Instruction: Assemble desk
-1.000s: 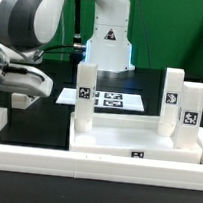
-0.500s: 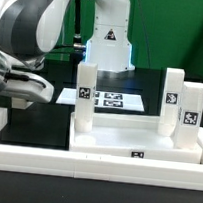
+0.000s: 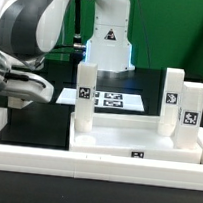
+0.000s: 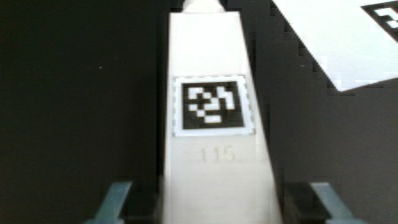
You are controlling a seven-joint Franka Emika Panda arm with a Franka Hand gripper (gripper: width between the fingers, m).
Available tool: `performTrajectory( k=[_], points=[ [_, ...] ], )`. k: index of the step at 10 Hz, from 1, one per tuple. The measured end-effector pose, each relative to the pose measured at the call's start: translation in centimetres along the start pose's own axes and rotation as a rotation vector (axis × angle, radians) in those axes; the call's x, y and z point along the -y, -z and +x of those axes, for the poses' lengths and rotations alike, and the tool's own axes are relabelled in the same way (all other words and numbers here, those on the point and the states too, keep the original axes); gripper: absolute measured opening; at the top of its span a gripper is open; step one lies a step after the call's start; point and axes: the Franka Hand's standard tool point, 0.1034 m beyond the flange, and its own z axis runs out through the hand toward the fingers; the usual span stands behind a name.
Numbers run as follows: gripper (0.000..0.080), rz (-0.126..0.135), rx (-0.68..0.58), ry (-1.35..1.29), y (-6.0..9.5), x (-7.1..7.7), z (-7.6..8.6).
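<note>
The white rimmed tabletop panel (image 3: 136, 141) lies at the front of the exterior view. Three white tagged legs stand upright on it: one at its left corner (image 3: 85, 100) and two at the right (image 3: 171, 96), (image 3: 192, 113). The fourth leg (image 4: 217, 110) lies flat on the black table and fills the wrist view, its square tag facing up. My gripper (image 4: 217, 202) straddles this leg, closed on the leg's sides. In the exterior view the gripper (image 3: 23, 95) hangs low at the left, and the fourth leg's near end shows just under it.
The marker board (image 3: 115, 99) lies on the table behind the panel, and its corner shows in the wrist view (image 4: 347, 40). A long low white border wall (image 3: 43, 162) runs along the front. The robot base (image 3: 108, 40) stands at the back.
In the second before now the arm shifted slightly down. It has held still for the last half second. The desk parts have not moved.
</note>
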Motion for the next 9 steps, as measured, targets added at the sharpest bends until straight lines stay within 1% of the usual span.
performTrajectory(
  k=[1,2,3,4,5,6,7,8,9],
  points=[
    [0.0288,-0.016,-0.001,0.011,0.4,0.0,-0.1],
    [0.0288,-0.060,-0.027,0.044,3.2,0.4,-1.3],
    [0.0288,-0.054,-0.058,0.069,5.8,1.1,-3.0],
    [0.0288,-0.029,-0.035,0.059,7.0,1.2,-4.7],
    [0.0288,-0.030,-0.053,0.043,7.7,1.1,-5.0],
    [0.0289,-0.031,-0.065,0.045,7.7,1.1,-4.8],
    [0.0289,-0.043,-0.132,0.050,8.1,1.0,-3.9],
    [0.0289,-0.050,-0.188,0.048,8.8,1.6,-3.9],
    [0.0289,-0.062,-0.248,0.065,10.7,3.4,-4.7]
  ],
)
